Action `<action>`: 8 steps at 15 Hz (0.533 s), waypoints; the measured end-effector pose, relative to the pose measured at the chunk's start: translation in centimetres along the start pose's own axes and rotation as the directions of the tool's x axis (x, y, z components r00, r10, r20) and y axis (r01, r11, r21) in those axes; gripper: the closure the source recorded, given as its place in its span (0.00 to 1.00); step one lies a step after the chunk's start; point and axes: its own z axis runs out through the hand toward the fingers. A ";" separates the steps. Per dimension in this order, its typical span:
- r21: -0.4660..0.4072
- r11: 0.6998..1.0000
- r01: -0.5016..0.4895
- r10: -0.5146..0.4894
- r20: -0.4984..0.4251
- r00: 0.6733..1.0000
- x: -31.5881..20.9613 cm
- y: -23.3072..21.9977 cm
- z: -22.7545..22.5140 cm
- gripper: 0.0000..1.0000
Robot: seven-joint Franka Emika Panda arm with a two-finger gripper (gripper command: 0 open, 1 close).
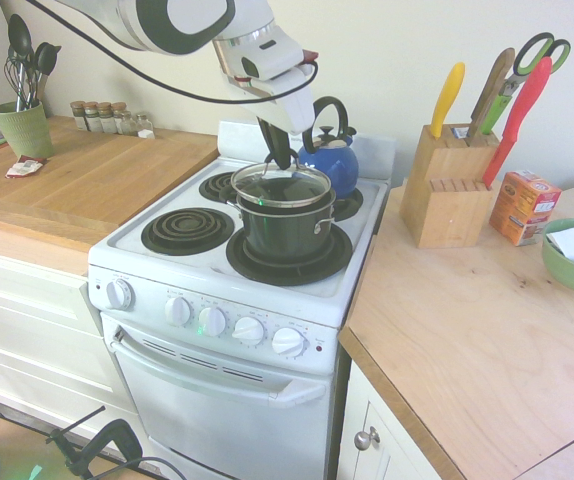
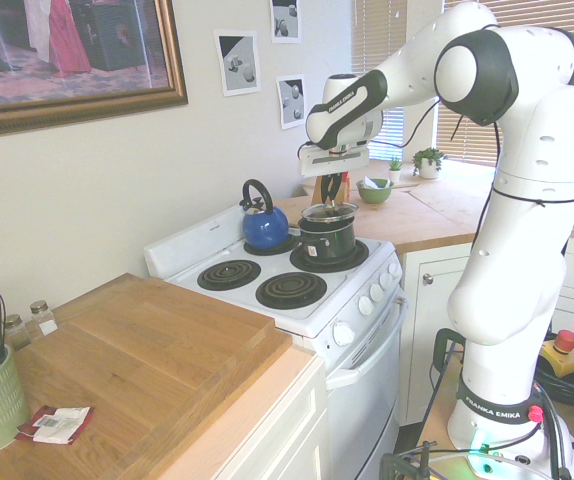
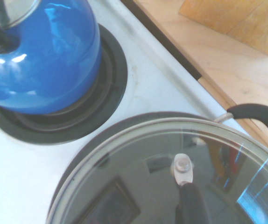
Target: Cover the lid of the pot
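Observation:
The dark green-black pot (image 1: 287, 228) stands on the stove's front right burner (image 1: 289, 262). The round glass lid (image 1: 280, 186) with its silver rim is held just above the pot's mouth. My gripper (image 1: 280, 160) reaches down from above and is shut on the lid's small dark knob. The second exterior view shows the same: lid (image 2: 329, 212) just above the pot (image 2: 327, 238), gripper (image 2: 330, 194) directly over it. The wrist view shows the glass lid (image 3: 138, 186) from above, with one pot handle (image 3: 260, 116) at its edge.
A blue kettle (image 1: 329, 160) sits on the back right burner, close behind the pot. A wooden knife block (image 1: 447, 190), an orange box (image 1: 523, 206) and a green bowl (image 1: 573, 262) stand on the right counter. Spice jars (image 1: 110, 118) and a utensil cup (image 1: 24, 128) are at the far left.

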 end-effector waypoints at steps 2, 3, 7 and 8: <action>0.002 1.000 0.008 -0.008 -0.006 1.000 0.1 -0.1 0.6 1.00; 0.003 1.000 0.013 -0.013 -0.009 1.000 0.0 -0.2 0.9 1.00; 0.009 0.999 0.039 -0.038 -0.018 0.999 -0.6 -1.0 2.2 1.00; 0.012 0.999 0.046 -0.046 -0.017 0.999 -0.9 -1.3 2.1 1.00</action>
